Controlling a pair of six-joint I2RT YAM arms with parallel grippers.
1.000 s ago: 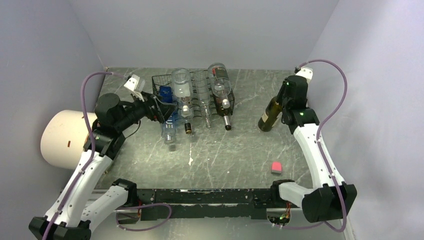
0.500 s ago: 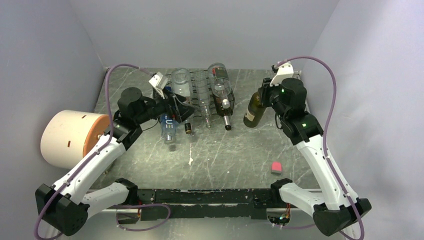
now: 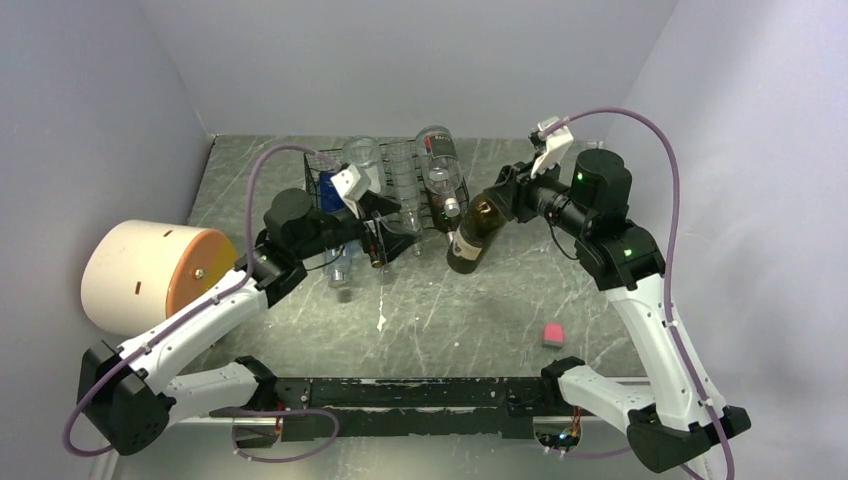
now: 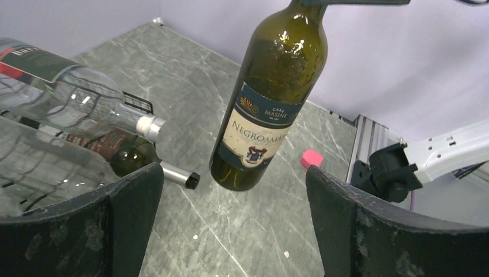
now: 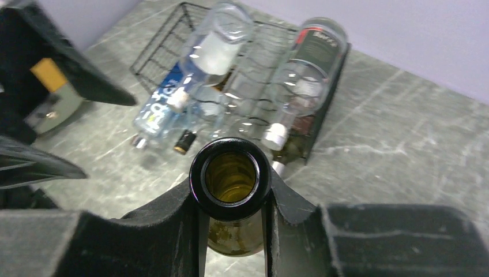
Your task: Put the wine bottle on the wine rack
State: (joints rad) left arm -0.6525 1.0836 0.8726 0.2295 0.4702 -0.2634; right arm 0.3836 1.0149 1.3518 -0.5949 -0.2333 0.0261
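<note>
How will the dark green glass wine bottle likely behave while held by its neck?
The dark green glass wine bottle hangs tilted from the right gripper, gripped only at the neck, so it may swing. Smooth glass probably slips easily and would break if dropped. Its round body would likely roll.

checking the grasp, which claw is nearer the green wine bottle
Right. The right claw is shut on the neck of the wine bottle; the left claw is open by the wine rack, not touching it.
</note>
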